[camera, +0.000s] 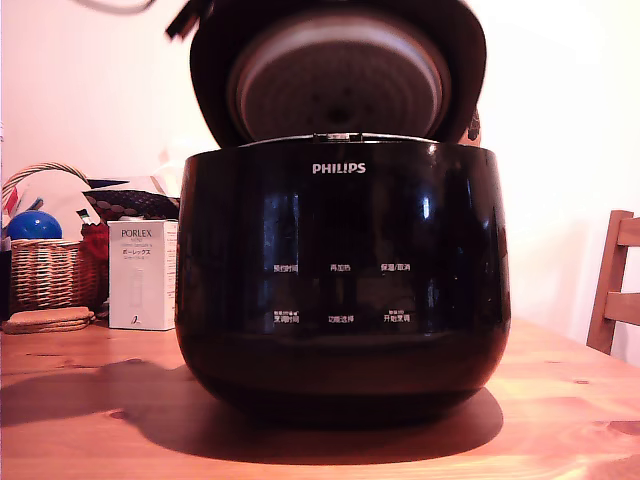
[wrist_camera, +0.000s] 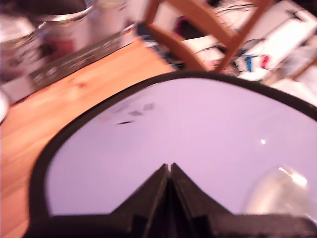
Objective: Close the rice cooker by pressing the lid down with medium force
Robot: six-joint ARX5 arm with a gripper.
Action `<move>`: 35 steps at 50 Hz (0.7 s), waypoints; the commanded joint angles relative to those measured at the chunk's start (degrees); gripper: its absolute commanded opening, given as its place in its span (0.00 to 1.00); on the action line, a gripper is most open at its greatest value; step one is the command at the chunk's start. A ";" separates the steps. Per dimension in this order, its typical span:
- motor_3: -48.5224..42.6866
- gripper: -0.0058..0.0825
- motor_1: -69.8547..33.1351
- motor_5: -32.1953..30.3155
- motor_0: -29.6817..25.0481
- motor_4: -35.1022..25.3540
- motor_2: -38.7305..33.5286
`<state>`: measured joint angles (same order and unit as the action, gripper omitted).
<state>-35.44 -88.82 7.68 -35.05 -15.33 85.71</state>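
Although the gripper (wrist_camera: 169, 171), fingers pressed together and holding nothing, sits against the lid's (camera: 340, 85) glossy outer face, the lid stands partly raised behind the rice cooker (camera: 342, 290) on the table (camera: 80, 400): closing unfinished.

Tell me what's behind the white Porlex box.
Behind the box lies a dark patterned thing, and a wicker basket holding a blue ball stands beside it. The box covers whatever sits lower down behind it.
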 commanded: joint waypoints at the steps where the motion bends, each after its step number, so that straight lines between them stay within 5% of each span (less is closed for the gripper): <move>1: 1.81 0.04 1.60 1.20 -0.87 2.01 -3.08; 35: 22.01 0.04 10.10 5.51 -6.54 12.83 -22.75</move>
<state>-14.04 -78.76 13.06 -40.18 -2.63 65.80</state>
